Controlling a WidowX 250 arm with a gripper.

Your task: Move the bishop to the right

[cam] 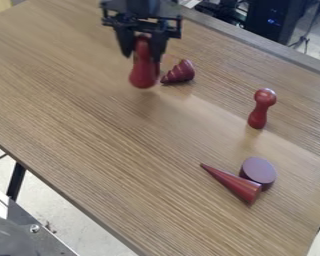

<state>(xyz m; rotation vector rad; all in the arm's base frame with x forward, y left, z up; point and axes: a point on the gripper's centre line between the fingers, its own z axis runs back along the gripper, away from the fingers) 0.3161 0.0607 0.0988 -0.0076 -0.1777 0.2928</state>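
Well, in the camera view the gripper [142,54] hangs down from the top edge, left of centre, over the far part of the wooden table [89,117]. Its fingers are clamped on a red, round-ended piece that looks to be the bishop [144,74], one finger to either side of its narrower upper part, the swollen end pointing down; whether that end touches the wood I cannot tell. Just to the right of it a dark red ridged cone [181,71] lies on its side, its tip towards the held piece. Farther right, a red ball-headed peg [258,112] stands upright, apart from the rest. Nearer the camera, a smooth red cone [235,184] lies with its tip to the upper left and its wide end right up against a purple cylinder [259,171]. Beyond the table's far edge is dark equipment [269,22] with a small blue light, and at the lower left corner a metal-edged unit [29,240] sits below the tabletop's near edge.
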